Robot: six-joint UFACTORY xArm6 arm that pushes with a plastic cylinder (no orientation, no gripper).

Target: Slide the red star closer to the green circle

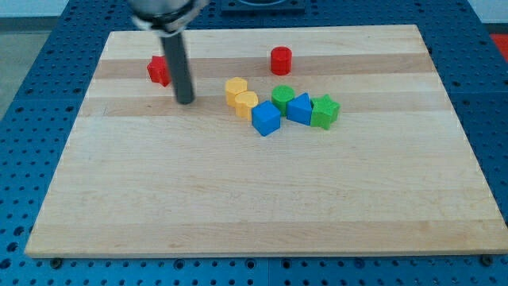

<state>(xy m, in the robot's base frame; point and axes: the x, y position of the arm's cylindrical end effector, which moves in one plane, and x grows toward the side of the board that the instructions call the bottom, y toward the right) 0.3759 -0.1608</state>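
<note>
The red star (157, 70) lies near the view's top left, partly hidden behind the dark rod. My tip (184, 102) rests on the board just right of and below the red star, very close to it. The green circle (282, 97) sits right of centre near the top, in a cluster of blocks. The star is well to the left of the green circle.
A red cylinder (281, 60) stands above the cluster. Two yellow blocks (236, 89) (246, 103), a blue cube (266, 118), a blue block (300, 109) and a green star (325, 111) crowd around the green circle. The wooden board (254, 199) lies on a blue perforated table.
</note>
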